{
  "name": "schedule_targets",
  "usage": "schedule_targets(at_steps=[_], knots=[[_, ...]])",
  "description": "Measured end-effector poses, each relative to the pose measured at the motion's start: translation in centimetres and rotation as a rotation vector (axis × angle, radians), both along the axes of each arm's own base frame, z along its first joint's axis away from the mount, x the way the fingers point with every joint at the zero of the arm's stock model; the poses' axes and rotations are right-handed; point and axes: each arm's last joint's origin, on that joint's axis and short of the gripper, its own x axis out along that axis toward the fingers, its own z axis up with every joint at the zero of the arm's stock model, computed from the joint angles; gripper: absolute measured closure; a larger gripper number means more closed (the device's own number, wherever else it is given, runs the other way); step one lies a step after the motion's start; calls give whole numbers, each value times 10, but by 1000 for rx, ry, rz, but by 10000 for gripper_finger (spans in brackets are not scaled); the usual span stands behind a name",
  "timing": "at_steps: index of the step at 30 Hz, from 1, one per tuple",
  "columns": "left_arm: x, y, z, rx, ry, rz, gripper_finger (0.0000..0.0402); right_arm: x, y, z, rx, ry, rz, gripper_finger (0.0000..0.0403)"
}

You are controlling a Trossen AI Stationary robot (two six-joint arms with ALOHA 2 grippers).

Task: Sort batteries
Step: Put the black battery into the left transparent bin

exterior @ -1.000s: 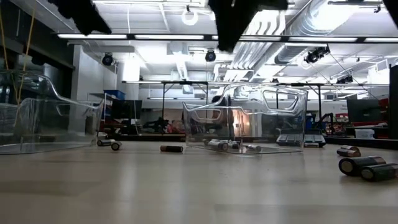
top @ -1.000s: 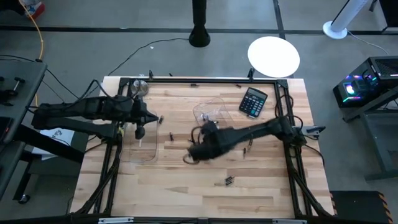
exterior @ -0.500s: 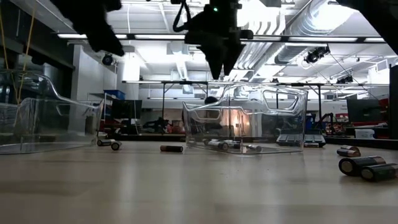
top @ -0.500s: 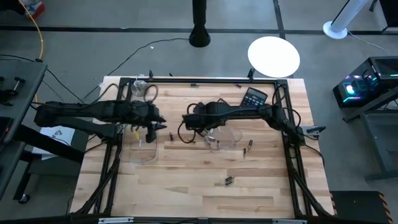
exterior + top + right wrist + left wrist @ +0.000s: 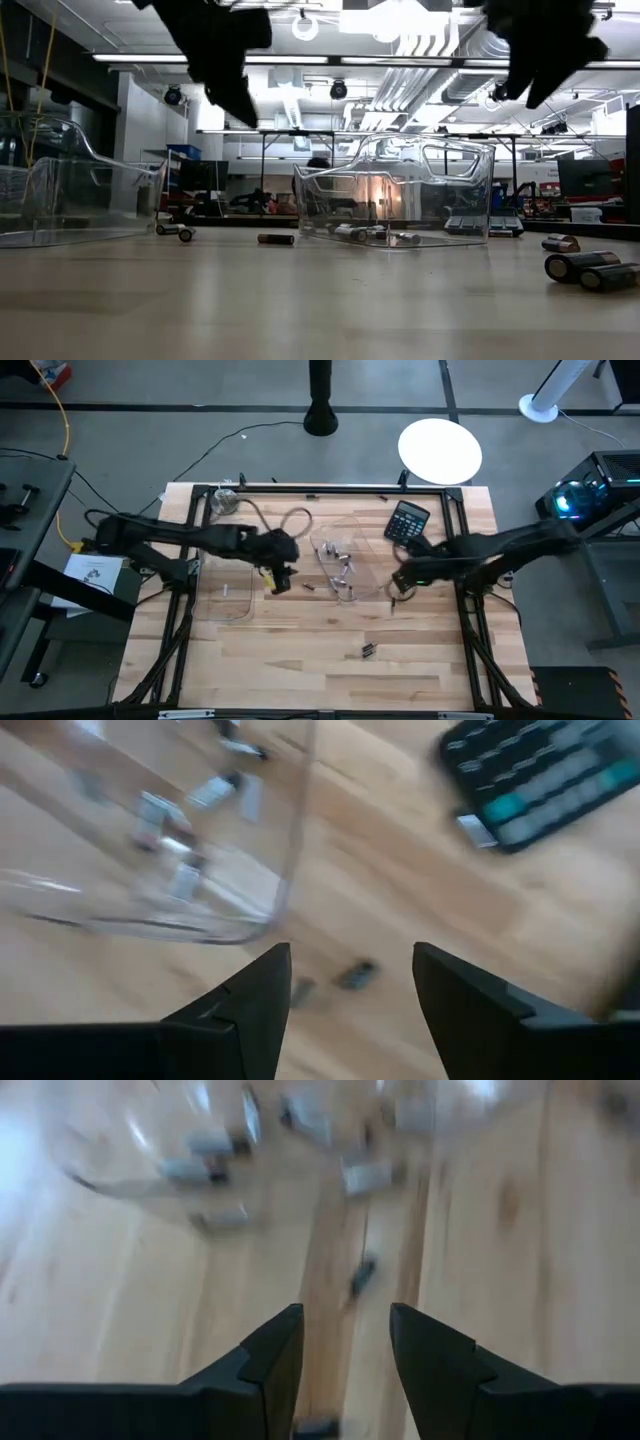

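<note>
Several light batteries lie in the middle clear tray, and one battery lies in the left clear tray. Dark batteries lie loose on the wood: one between the trays, two side by side toward the near edge, one right of the middle tray. My left gripper hangs open above the table between the two trays, over a dark battery. My right gripper hangs open just right of the middle tray, with nothing between its fingers.
A black calculator lies at the far right of the table. A small round metal object sits at the far left corner. More loose batteries lie near the low camera. Bare wood stretches along the near edge.
My left gripper has gone from above the left tray toward the table's right, to the gap between the trays. My right gripper has swung from near the table's middle up past the middle tray's left side, then toward the right edge, and now hangs right of that tray.
</note>
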Motion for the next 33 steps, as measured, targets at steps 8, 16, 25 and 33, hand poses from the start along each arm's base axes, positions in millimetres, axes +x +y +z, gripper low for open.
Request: schedule_targets(at_steps=[8,16,25,33], knots=[[25,1,-44,83,284,-186,256,-15,8,-26,107,-270,-1,199],[53,-3,-73,170,223,-369,256,-6,10,-33,83,-245,26,199],[64,-5,-112,118,282,-395,257,-5,10,-33,90,-259,-3,199],[63,-7,-114,28,283,-394,340,-5,10,-33,96,-272,-26,199]])
